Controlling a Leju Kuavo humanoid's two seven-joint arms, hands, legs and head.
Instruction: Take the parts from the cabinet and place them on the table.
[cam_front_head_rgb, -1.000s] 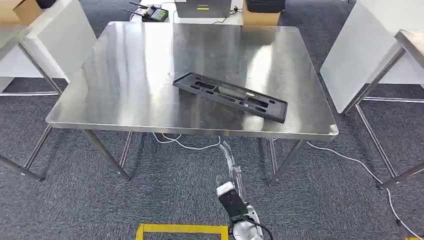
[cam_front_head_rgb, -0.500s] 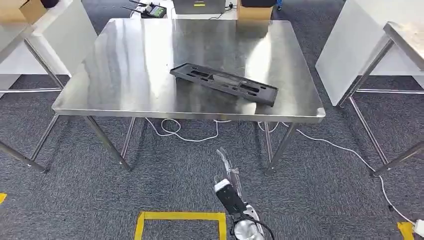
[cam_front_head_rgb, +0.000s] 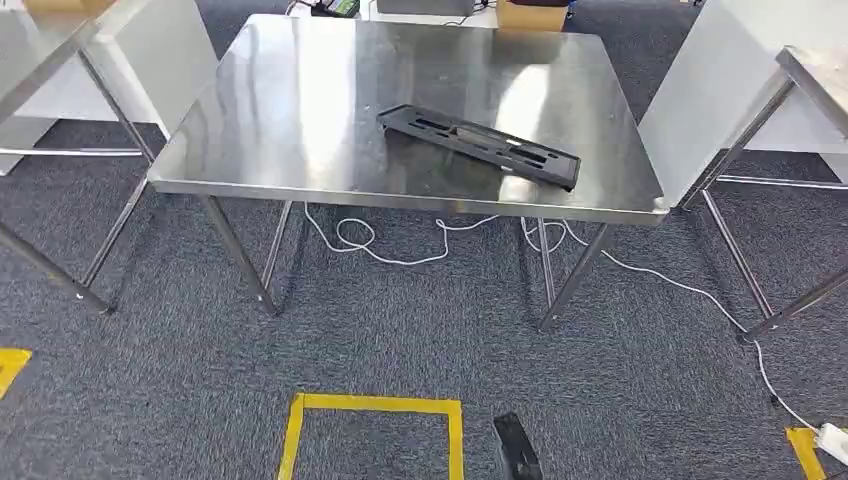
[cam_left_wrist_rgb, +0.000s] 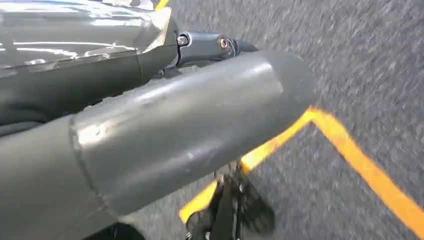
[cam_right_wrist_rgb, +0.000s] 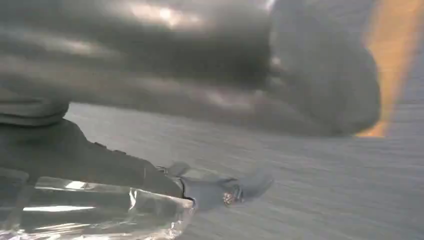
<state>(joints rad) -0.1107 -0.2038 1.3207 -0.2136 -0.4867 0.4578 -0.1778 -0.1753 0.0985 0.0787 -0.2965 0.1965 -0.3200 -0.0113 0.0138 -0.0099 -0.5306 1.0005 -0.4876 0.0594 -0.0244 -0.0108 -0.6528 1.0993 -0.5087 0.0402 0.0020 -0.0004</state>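
Head view: a long black plastic part (cam_front_head_rgb: 478, 146) with slotted cut-outs lay flat on the stainless steel table (cam_front_head_rgb: 300, 120), set at a slant near the front edge and toward the front right corner, its right end closest to that edge. Nothing touched it.

Under the table, white cable (cam_front_head_rgb: 400, 245) looped across the grey carpet (cam_front_head_rgb: 200, 380). A yellow tape outline (cam_front_head_rgb: 372, 420) marked the carpet in front of the table. Two more steel tables stood at either side, one on the left (cam_front_head_rgb: 40, 60) and one on the right (cam_front_head_rgb: 815, 70). A cardboard box (cam_front_head_rgb: 530, 14) sat beyond the far edge.

Left wrist view: the left hand (cam_left_wrist_rgb: 165, 135) showed its thick grey thumb over carpet and yellow tape; whether it was released or clenched could not be told.

Right wrist view: the right hand (cam_right_wrist_rgb: 225, 75) was heavily blurred; its state could not be told.
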